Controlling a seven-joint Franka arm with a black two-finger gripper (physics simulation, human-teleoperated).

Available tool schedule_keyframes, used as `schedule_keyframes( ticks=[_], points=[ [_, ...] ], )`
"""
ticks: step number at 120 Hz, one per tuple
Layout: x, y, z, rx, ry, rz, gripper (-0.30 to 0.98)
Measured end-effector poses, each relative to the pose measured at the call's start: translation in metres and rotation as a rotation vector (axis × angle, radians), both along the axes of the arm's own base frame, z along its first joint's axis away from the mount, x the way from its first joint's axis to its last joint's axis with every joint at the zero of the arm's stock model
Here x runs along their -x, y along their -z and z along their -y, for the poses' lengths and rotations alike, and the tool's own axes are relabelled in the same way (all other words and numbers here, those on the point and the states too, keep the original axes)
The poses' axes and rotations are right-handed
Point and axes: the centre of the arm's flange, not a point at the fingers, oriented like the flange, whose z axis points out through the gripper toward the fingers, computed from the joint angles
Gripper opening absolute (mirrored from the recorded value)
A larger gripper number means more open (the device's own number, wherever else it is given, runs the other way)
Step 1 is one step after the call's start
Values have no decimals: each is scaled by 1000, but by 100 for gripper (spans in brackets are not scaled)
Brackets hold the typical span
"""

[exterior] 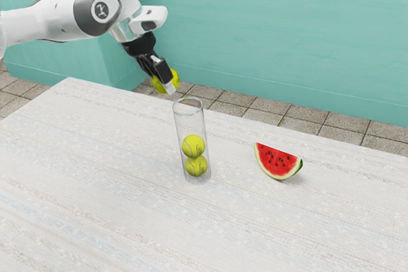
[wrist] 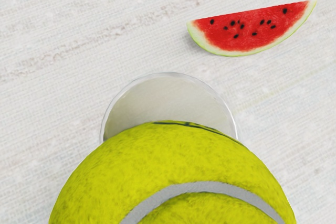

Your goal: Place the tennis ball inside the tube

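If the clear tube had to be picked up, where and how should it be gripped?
Probably by the tube's upper wall, above the two tennis balls inside, coming in level from the side with fingers on opposite faces. It stands upright, tall and round, and its open rim suits a top approach less. My gripper must first free itself.

In the exterior view our gripper (exterior: 167, 83) hides part of the held tennis ball (exterior: 175, 75), and the arm (exterior: 60, 16) is cut off at the left and top. Beyond its one visible corner, the counter (exterior: 95, 221) runs out of frame. In the wrist view the held tennis ball, itself cut off, covers part of the tube (exterior: 190, 120) from us.
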Motion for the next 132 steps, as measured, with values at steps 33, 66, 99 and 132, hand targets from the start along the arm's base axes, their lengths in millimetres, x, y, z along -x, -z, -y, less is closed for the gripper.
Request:
schedule_keyframes(
  ticks=[33, 66, 99, 132],
  points=[
    [-6, 7, 27, 28, -15, -27, 34],
    [-23, 20, 31, 11, -33, -44, 38],
    [-33, 18, 34, -26, -35, -32, 59],
    [1, -30, 21, -200, -40, -42, 66]
  ],
)
